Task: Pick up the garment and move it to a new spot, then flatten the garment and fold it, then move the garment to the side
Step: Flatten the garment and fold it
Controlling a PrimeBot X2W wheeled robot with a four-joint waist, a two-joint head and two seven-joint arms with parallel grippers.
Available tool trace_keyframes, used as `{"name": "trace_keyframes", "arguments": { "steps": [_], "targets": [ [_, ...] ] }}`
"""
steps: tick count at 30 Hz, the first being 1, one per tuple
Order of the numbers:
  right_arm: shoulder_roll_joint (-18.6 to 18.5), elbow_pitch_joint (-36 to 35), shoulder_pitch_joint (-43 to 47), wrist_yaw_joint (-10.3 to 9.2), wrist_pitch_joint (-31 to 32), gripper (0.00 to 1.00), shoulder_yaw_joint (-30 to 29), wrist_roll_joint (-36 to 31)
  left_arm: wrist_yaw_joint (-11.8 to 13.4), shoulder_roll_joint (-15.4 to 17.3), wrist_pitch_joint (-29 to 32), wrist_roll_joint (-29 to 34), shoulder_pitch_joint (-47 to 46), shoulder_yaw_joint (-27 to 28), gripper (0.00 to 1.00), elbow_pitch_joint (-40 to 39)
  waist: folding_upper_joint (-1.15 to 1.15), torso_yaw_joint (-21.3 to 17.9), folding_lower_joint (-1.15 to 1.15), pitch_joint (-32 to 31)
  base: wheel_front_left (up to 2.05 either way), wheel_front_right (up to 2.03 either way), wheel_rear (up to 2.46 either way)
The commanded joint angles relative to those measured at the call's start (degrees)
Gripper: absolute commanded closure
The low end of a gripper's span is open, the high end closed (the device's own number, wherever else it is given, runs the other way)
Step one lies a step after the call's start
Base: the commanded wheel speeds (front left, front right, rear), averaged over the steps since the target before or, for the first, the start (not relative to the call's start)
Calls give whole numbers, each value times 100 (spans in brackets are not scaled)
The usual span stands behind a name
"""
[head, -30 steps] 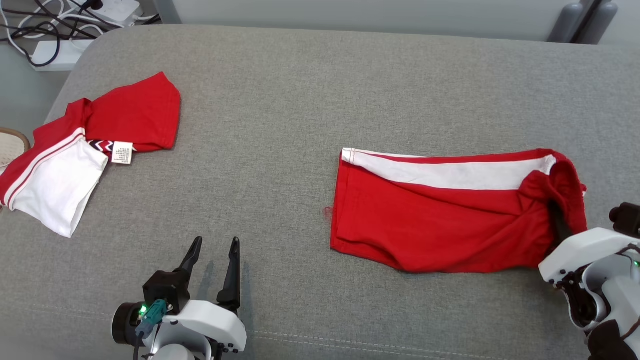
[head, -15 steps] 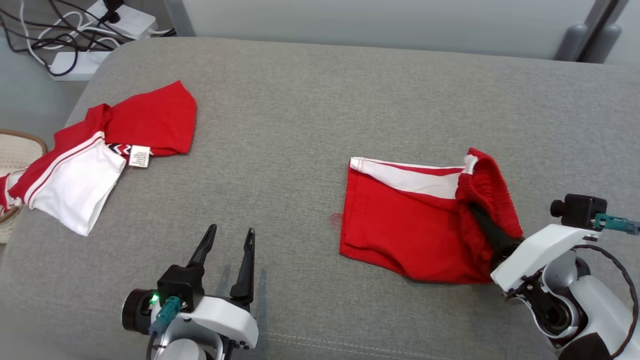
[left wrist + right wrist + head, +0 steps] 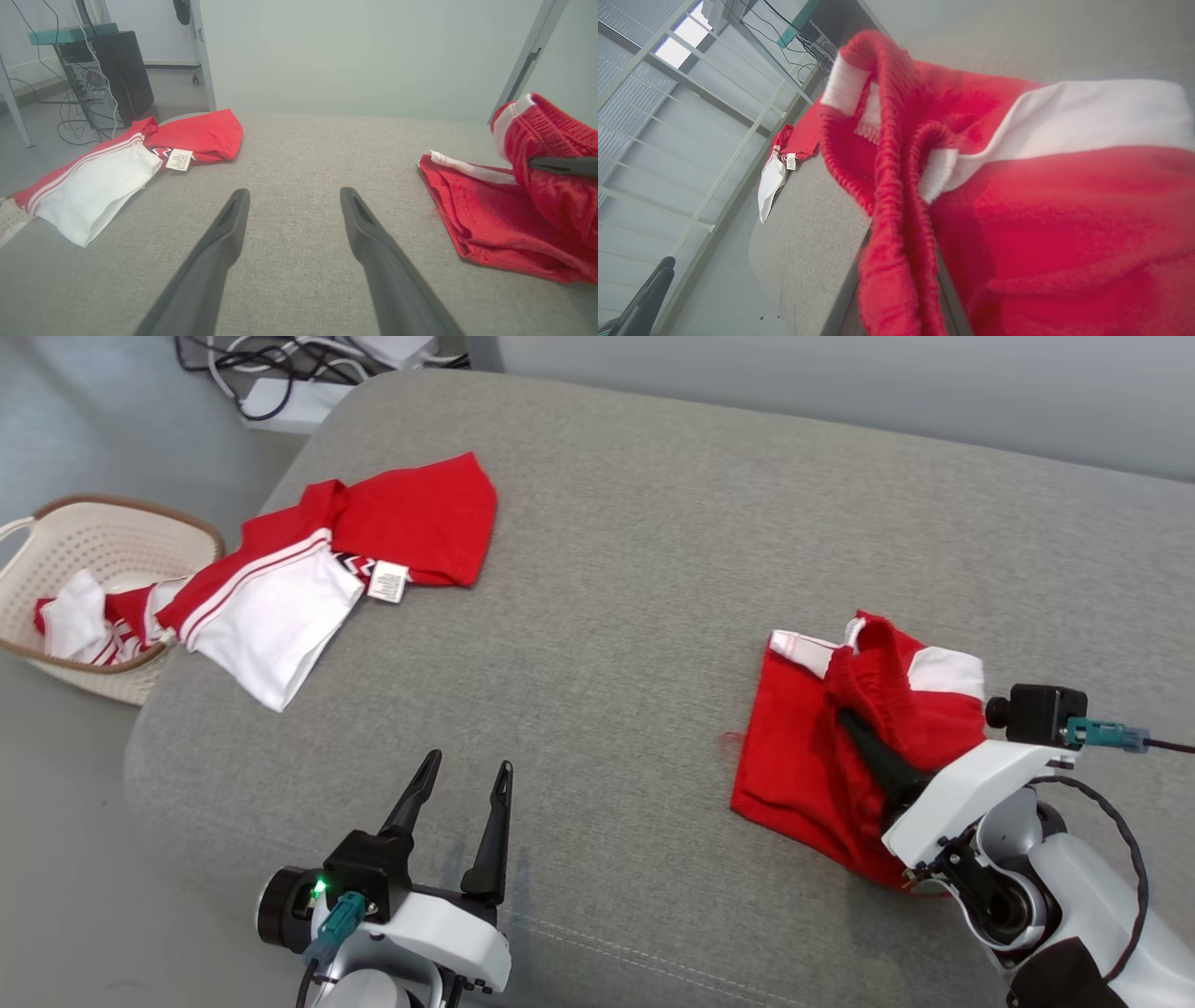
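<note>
head view, near to far: at the front edge of a grey cushion [image 3: 635, 569] the left gripper [image 3: 470, 763] hovers just above bare fabric, fingers spread wide and holding nothing. to the robot's right, a little further in, the right gripper [image 3: 851, 721] is clenched on the garment [image 3: 794, 784], red with a white stripe. its dark fingers pinch the ribbed waistband [image 3: 868, 672], which stands bunched and raised above the rest. the rest of the garment lies mostly flat on the right side of the cushion, well apart from the left gripper.

left wrist view: the left gripper [image 3: 294, 193] points across open cushion, with the garment [image 3: 486, 224] to its right. its near hem is flat on the cushion and its waistband hangs off a dark finger.

right wrist view: the waistband [image 3: 887, 196] is folded tightly between the two fingers, the white stripe running away to the right.

further back on the left, a second garment [image 3: 401, 513], red and white, lies rumpled at the cushion's edge, a small white label [image 3: 387, 581] showing. beside it on the floor stands a pale basket [image 3: 131, 504] with more red and white clothes [image 3: 84, 616] inside. cables [image 3: 289, 392] trail on the floor beyond the cushion's far left corner.
</note>
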Motion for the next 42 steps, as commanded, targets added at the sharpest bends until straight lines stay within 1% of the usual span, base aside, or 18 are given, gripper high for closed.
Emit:
{"name": "trace_keyframes", "arguments": {
  "steps": [1, 2, 3, 4, 7, 11, 17, 19, 22, 23, 28, 32, 37, 42],
  "targets": [
    [16, -27, -184, 25, -53, 100, 69, -119, 56, 47, -35, -70, -131, 143, 0, -132, 0, 182, 0, 63, 0, 0, 0],
    [-1, 62, -240, 25, -99, 100, 75, -230, 59, 47, -35, -87, -126, 115, 0, -133, 0, 225, 0, 82, 0, 0, 0],
    [-1, 161, -290, 25, -151, 53, 67, -328, 66, 47, -35, -105, -125, 91, 0, -141, 0, 259, 0, 102, 0, 0, 0],
    [15, 244, -334, 25, -176, 0, 71, -400, 75, 47, -35, -115, -126, 74, 0, -145, 0, 281, 0, 116, 0, 0, 0],
    [55, 317, -438, 25, -213, 0, 99, -518, 120, 47, -35, -147, -126, 66, 0, -163, 0, 289, 0, 146, 0, 0, 0],
    [-6, 82, -504, 25, -247, 0, 32, -500, 186, 47, -35, -134, -136, 158, 0, -204, 0, 151, 0, 159, 0, 0, 0],
    [-207, -423, -467, 25, -507, 0, -429, -429, 182, 47, -35, -94, -170, 275, 0, -267, 0, -154, 0, 76, 0, 0, 0],
    [-245, -565, -391, 25, -484, 0, -579, -363, 171, 47, -35, -85, -180, 287, 0, -264, 0, -247, 0, 61, 0, 0, 0],
    [-275, -691, -279, 25, -366, 0, -646, -375, 160, 47, -35, -107, -177, 287, 0, -234, 0, -347, 0, 54, 0, 0, 0],
    [-278, -717, -255, 25, -348, 0, -642, -416, 155, 47, -35, -119, -184, 278, 0, -224, 0, -358, 0, 60, 0, 0, 0],
    [-57, -685, -150, 25, -167, 0, -545, -385, 131, 47, -35, -172, -216, 177, 0, -192, 0, -296, 0, 104, 0, 0, 0],
    [11, -692, -127, 25, -245, 0, -625, -319, 146, 47, -35, -203, -204, 148, 0, -188, 0, -191, 0, 115, 0, 0, 0],
    [-115, -721, -40, 25, -444, 0, -900, -305, 142, 47, -35, -178, -142, 228, 0, -165, 0, -173, 0, 67, 0, 0, 0],
    [-331, -676, 227, 25, -604, 0, -1347, -304, 130, 47, -35, -152, -88, 297, 0, -146, 0, -314, 0, 11, 0, 0, 0]
  ]
}}
